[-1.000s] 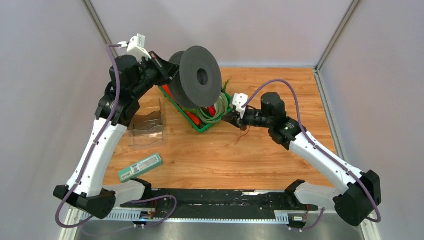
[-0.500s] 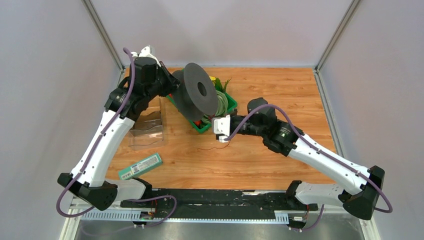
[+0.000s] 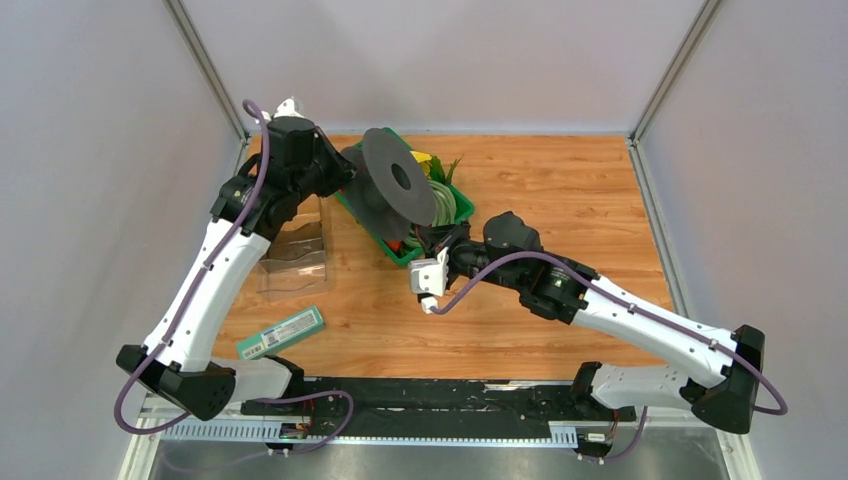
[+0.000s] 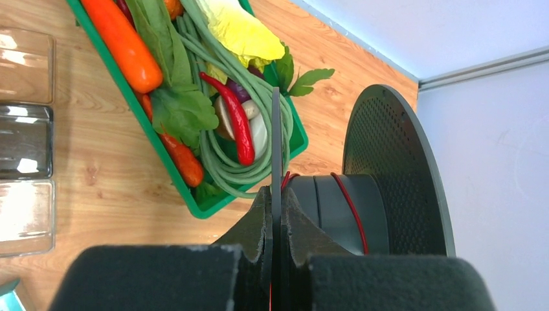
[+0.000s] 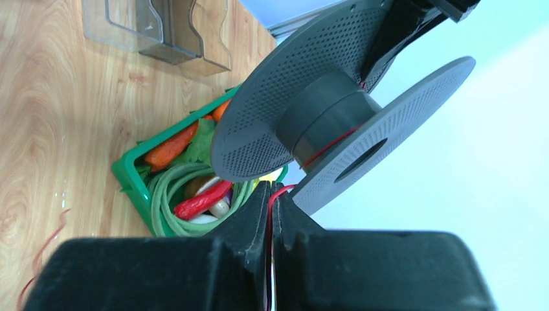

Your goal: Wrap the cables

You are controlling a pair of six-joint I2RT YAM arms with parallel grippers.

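Under the dark grey spool (image 3: pixel 398 190) you have a green tray (image 3: pixel 403 257) of vegetables: a carrot (image 4: pixel 123 45), a red chilli (image 4: pixel 239 123) and looped long beans (image 4: pixel 226 168). It sits on the bench (image 3: pixel 560 190), directly below and behind the work. To the left of the tray stands a clear plastic holder (image 3: pixel 293 250), and nearer to you a teal pack (image 3: pixel 281 333) lies flat, well apart from both arms.

The red wire (image 5: pixel 330 141) makes a turn or so around the spool's hub. From there it drops to the right end effector (image 5: pixel 270 188), and its loose tail (image 5: pixel 45 249) trails on the wood.

Your left arm rises along the left side, elbow bent, with the wrist turned right. Its end effector (image 4: pixel 275 194) is closed tight on the rim of one flange, carrying the spool tilted above the tray.

Your right arm stretches low across the bench from the right. Its wrist is at the tray's near corner, just below the spool, and its fingers are pinched together on the red wire.
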